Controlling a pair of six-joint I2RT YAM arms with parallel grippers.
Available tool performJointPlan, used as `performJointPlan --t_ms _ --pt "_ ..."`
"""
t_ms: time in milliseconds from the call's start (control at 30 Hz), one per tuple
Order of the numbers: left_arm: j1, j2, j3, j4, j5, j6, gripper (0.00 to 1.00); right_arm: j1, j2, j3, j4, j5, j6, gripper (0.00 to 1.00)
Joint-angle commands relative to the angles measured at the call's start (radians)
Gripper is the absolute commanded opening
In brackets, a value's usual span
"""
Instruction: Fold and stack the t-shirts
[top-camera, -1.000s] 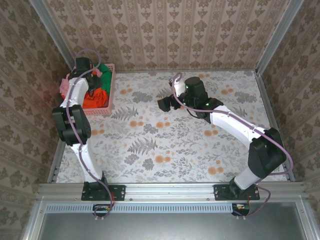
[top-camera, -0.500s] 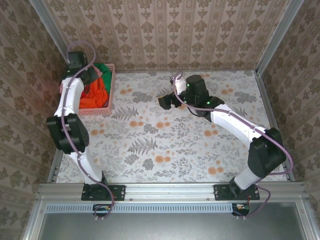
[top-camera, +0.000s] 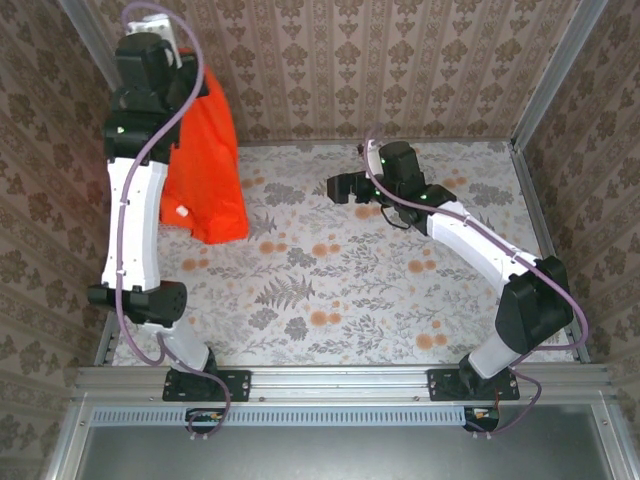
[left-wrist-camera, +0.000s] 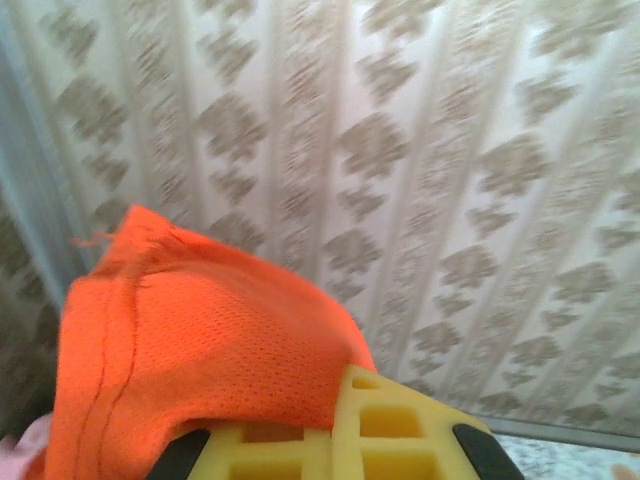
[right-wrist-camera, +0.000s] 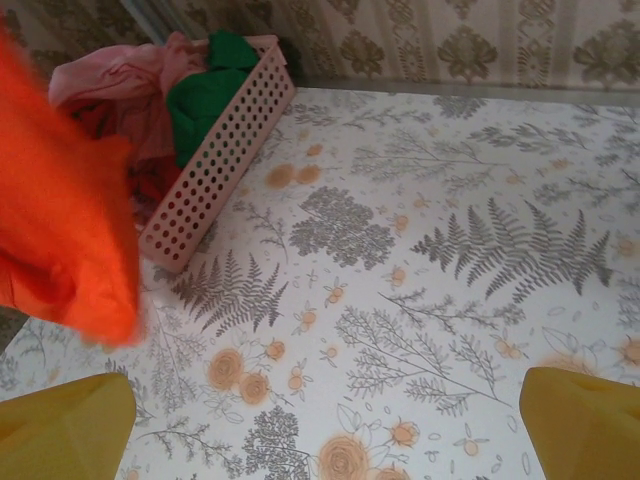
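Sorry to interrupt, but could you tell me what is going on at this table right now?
The left gripper has its jaws shut on an orange t-shirt and holds it high, so the cloth hangs down over the left side of the table. A pink shirt and a green shirt lie in the pink basket at the far left corner. The right gripper hovers over the table with its jaws open, holding nothing.

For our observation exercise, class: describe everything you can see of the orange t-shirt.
The orange t-shirt is fine mesh-like cloth with a stitched seam along one edge. It hangs bunched in a long drape from the left gripper, which is shut on its upper part, high over the table, far left.
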Motion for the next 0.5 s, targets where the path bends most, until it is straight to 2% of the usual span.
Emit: performJointPlan --t_ms 0,67,233,433,467 --pt "-0.109 0.085 0.138 -0.061 -0.061 0.097 0.00 -0.024 -0.029 -0.004 -0.021 0.030 0.047 1.00" --pt "-0.171 0.133 0.190 -0.072 -0.050 0.082 0.00 -0.043 -0.054 -0.028 -0.018 0.038 0.063 1.00" --pt "-0.289 0.219 0.198 -0.067 0.026 -0.018 0.00 -0.087 -0.127 -0.098 -0.019 0.059 0.079 1.00" --pt "-0.342 0.349 0.188 -0.044 0.187 -0.165 0.00 -0.137 -0.271 -0.208 -0.066 0.077 0.068 1.00" --pt "-0.341 0.371 0.182 -0.044 0.205 -0.191 0.12 -0.147 -0.287 -0.222 -0.078 0.077 0.065 1.00"
